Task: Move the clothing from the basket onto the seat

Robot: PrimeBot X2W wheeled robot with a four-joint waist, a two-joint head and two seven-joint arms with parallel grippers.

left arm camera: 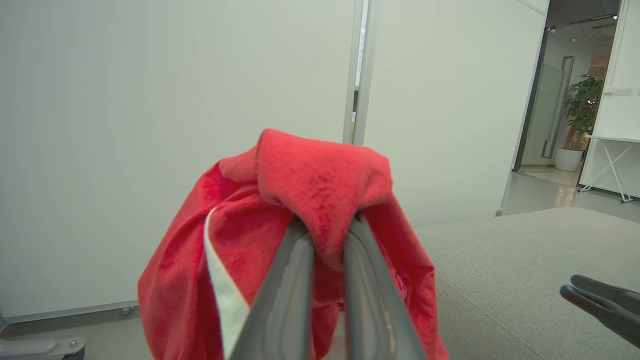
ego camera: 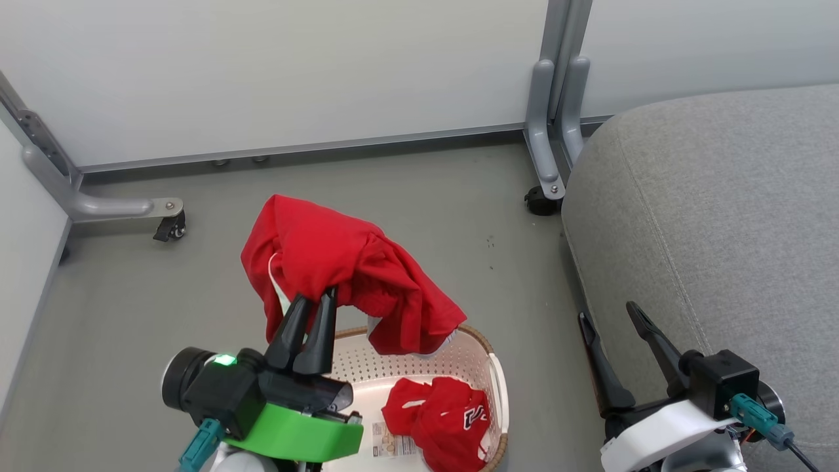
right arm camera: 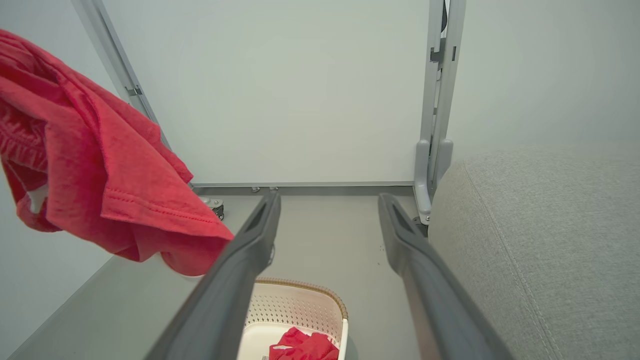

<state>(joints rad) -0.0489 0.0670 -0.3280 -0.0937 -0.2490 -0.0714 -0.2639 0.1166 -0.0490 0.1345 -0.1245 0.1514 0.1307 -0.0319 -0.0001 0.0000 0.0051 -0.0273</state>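
My left gripper (ego camera: pixel 316 300) is shut on a red garment (ego camera: pixel 341 272) with white trim, held up above the basket (ego camera: pixel 493 373); the cloth drapes over both fingers (left arm camera: pixel 295 280) in the left wrist view, where the red garment (left arm camera: pixel 310 200) hangs in front of the wall. A second red garment (ego camera: pixel 442 419) with navy-and-white lettering lies inside the cream basket. The grey seat (ego camera: pixel 714 216) stands to the right. My right gripper (ego camera: pixel 608 314) hangs open beside the seat's edge, nothing between its fingers (right arm camera: pixel 250 260). From the right wrist, the lifted garment (right arm camera: pixel 90 160) hangs at upper left above the basket (right arm camera: pixel 300 305).
White partition panels stand behind on grey metal feet with castors (ego camera: pixel 172 226), one foot (ego camera: pixel 544 190) close to the seat's corner. Grey floor (ego camera: pixel 472 223) lies between basket, panels and seat. A label sticker (ego camera: pixel 388 440) lies on the basket's bottom.
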